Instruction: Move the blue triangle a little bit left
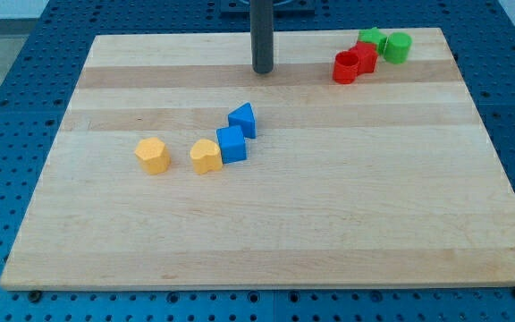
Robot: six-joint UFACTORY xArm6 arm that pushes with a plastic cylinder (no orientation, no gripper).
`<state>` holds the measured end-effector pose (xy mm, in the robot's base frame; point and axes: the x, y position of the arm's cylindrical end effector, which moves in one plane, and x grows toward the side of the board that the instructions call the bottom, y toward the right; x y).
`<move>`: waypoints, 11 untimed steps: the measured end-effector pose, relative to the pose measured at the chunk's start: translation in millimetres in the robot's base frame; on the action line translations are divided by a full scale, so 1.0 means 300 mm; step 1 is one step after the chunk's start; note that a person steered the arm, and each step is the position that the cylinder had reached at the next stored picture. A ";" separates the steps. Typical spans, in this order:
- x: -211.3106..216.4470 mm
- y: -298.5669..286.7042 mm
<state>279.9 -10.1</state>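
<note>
The blue triangle (243,119) lies near the middle of the wooden board (329,206), touching a blue cube (232,144) at its lower left. My tip (263,70) stands above the triangle and slightly to its right, toward the view's top, with a clear gap between them. A yellow heart block (206,156) touches the blue cube's left side.
A yellow hexagon block (153,154) lies left of the heart. At the view's top right sit a red block (346,67), a second red block (365,55), a green star (371,38) and a green cylinder (397,46), clustered together.
</note>
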 end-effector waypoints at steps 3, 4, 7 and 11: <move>0.059 0.000; 0.060 0.000; 0.263 0.382; 0.442 -0.226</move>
<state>412.6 -77.9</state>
